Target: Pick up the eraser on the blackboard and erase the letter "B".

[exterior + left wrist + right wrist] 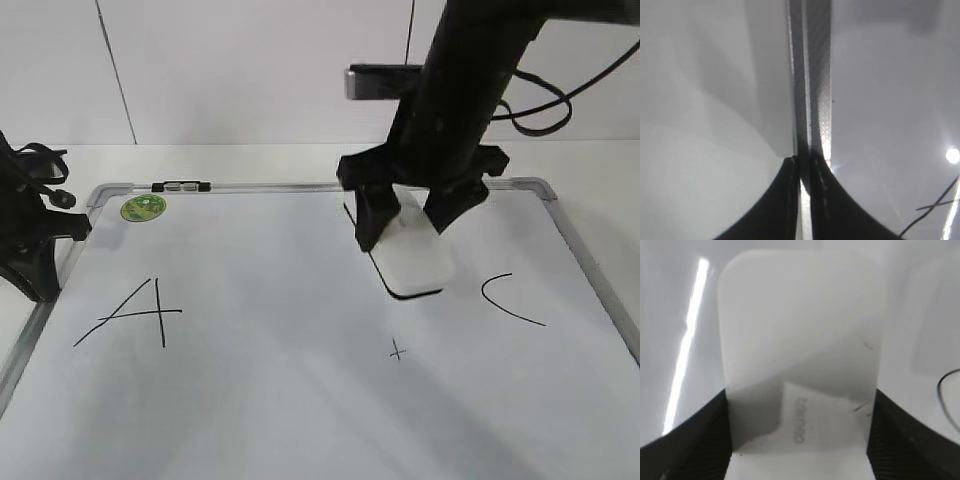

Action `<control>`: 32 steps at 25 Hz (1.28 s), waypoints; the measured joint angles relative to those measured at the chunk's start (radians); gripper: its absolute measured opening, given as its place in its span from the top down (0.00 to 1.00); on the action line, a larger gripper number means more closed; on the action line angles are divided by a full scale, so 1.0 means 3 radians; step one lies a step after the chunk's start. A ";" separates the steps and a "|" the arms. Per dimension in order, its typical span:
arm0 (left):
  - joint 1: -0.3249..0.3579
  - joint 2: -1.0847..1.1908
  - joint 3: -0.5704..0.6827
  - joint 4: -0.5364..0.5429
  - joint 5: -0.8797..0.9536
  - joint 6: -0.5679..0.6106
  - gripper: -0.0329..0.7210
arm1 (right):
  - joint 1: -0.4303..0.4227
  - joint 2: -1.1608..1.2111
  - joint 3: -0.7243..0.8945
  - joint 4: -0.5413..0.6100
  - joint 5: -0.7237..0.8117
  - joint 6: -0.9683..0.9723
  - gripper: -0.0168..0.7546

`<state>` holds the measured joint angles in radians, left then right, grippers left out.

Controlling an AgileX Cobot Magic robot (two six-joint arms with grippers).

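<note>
The blackboard (280, 400) lies flat, white with a silver frame. My right gripper (404, 232) is shut on the white eraser (415, 255), which rests on the board just right of the middle. The right wrist view shows the eraser (800, 330) between the two fingers (800, 405), grey lettering up. No whole letter "B" shows; only a small black cross-shaped mark (397, 350) lies below the eraser. My left gripper (40, 285) is shut and empty over the board's left frame (815, 75), as the left wrist view (801, 161) shows.
A letter "A" (135, 312) is at the left and a "C" (505, 298) at the right. A round green sticker (143, 207) and a black clip (181, 186) sit at the board's top left. A grey bar (380, 80) and cables hang behind the right arm.
</note>
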<state>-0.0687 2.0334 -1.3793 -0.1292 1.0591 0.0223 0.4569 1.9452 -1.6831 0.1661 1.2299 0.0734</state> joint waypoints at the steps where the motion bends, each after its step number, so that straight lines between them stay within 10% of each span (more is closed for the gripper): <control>1: 0.0000 0.0000 0.0000 0.0000 0.0000 0.0000 0.93 | 0.0061 -0.0044 0.0122 -0.0022 0.0000 0.0000 0.23; 11: 0.0000 0.0000 0.0000 0.0000 0.0000 0.0000 0.93 | 0.0609 -0.0122 0.0776 -0.0069 -0.0481 -0.0005 0.23; 32: 0.0000 0.0000 0.0000 -0.0006 0.0000 0.0000 0.93 | 0.0580 0.0142 0.0957 -0.0313 -0.0742 0.0053 0.23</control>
<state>-0.0687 2.0334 -1.3793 -0.1311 1.0591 0.0223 0.6309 1.9880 -1.3959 0.0722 1.0072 0.0893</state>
